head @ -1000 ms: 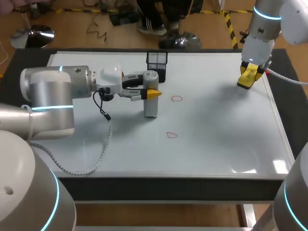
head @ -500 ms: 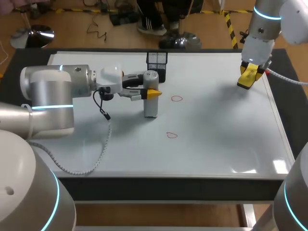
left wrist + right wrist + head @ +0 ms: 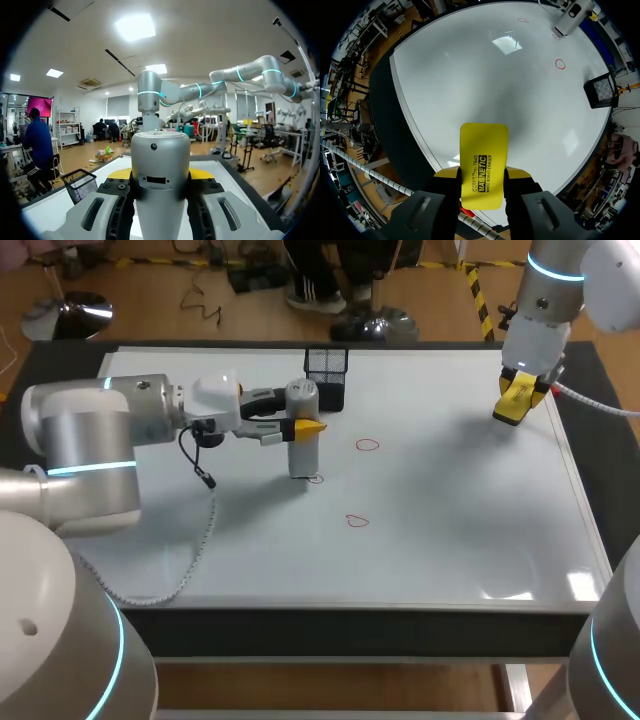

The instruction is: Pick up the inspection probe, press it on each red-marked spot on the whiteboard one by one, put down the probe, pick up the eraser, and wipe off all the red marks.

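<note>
The whiteboard (image 3: 450,520) looks glossy, the probe (image 3: 301,455) smooth, the basket (image 3: 326,362) wire-mesh.

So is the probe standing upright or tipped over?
Upright: the probe stands vertical in the left gripper, lower end just off the whiteboard.

this looks like a robotics lab: two grey robot arms, the left arm (image 3: 90,440) and the right arm (image 3: 545,300), stand over a whiteboard (image 3: 450,530) lying flat on a black table (image 3: 350,628).
</note>
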Available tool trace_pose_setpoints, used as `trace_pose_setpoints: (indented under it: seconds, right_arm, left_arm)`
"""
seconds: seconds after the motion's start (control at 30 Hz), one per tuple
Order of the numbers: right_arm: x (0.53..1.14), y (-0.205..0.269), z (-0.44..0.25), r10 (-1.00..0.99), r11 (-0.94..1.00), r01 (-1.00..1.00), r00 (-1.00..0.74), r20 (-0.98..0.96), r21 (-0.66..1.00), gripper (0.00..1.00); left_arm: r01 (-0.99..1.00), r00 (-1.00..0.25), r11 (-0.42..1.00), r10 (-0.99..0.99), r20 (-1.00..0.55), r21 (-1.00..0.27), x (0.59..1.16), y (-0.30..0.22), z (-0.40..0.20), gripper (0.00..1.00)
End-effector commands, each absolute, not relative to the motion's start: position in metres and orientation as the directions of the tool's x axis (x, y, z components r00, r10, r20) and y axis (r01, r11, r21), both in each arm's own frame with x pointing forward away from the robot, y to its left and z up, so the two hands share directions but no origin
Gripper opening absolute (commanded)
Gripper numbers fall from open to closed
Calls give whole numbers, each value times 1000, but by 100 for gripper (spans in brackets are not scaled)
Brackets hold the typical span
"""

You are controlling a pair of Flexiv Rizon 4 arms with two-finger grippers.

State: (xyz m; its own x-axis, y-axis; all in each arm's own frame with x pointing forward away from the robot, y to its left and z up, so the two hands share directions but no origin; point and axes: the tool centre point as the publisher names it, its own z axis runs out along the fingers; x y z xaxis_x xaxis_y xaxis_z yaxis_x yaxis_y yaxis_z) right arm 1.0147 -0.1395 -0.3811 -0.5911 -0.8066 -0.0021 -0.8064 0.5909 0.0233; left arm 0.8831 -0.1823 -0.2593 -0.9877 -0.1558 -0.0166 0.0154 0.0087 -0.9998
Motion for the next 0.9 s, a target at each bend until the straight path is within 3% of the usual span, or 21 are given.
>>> trace_pose_setpoints:
  seconds: [0.03,0.9]
  right_arm:
    - [1015,-140,-380,-807,590,-807,-590,-1,22,0]
    - [1015,-140,-380,-807,590,-807,-590,-1,22,0]
  left_arm:
    - [22,-975,30,-221,-28,-999,858,-160,-243,0]
    - [36,-929,70,-366,-59,-997,800,-44,-236,0]
